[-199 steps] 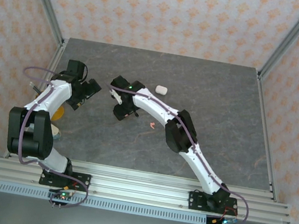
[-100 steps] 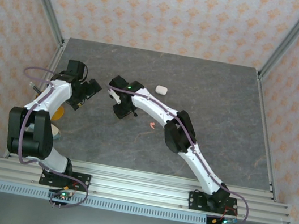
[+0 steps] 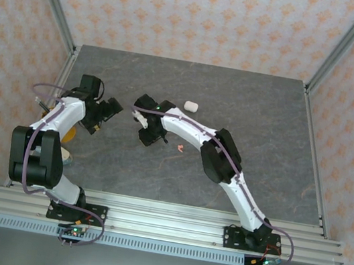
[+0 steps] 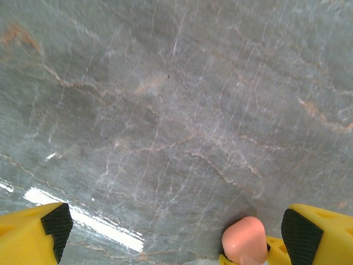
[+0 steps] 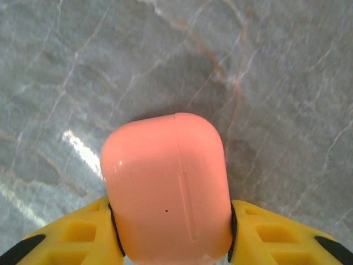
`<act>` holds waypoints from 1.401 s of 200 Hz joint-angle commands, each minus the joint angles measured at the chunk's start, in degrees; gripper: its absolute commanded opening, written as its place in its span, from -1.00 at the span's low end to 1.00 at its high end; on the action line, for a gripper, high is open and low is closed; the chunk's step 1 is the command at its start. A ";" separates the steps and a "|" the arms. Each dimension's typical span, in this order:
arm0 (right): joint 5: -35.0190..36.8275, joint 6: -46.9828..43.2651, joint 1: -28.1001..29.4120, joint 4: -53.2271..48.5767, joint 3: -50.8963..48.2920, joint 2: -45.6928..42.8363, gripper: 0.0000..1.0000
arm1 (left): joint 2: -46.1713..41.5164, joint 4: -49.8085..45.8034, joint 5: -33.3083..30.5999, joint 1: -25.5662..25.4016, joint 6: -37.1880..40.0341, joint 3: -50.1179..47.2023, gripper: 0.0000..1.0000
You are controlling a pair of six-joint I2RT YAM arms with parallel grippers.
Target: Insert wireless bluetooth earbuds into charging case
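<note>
From above, the grey marbled tabletop (image 3: 268, 114) carries a white case (image 3: 191, 106) toward the far middle. One pink earbud (image 3: 180, 148) lies loose on the near side, to the right of the right gripper (image 3: 140, 118) and apart from it, though that view is too small to tell what the gripper holds. The right wrist camera shows a pink case (image 5: 168, 182) clamped between the two yellow fingers (image 5: 83, 237), its lower end cut off by the frame edge. The left gripper (image 4: 174, 234) stands wide open over bare stone, with a small rounded pink piece (image 4: 244, 247) just beside one finger, too cropped to tell what it is.
</note>
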 commanded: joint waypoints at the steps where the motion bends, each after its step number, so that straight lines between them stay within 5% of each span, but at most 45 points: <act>1: -2.81 -0.33 -1.25 2.54 -3.35 -4.89 -0.44 | 0.32 1.10 3.51 0.42 1.45 -1.68 1.00; 114: -15.37 1.00 -6.59 8.46 -12.64 -15.88 -0.46 | 9.18 9.22 26.25 -5.64 4.92 0.35 0.99; 162: -16.75 1.26 -7.13 9.19 -14.41 -17.26 -0.47 | 11.63 11.96 28.66 -6.74 3.18 3.49 0.90; 228: -17.27 1.26 -7.30 9.58 -14.89 -17.32 -0.54 | 12.09 13.56 31.94 -8.68 3.97 4.56 0.52; 280: -16.83 2.24 -7.56 10.43 -16.18 -17.36 -0.51 | 10.01 11.63 27.05 -8.60 4.96 3.40 0.62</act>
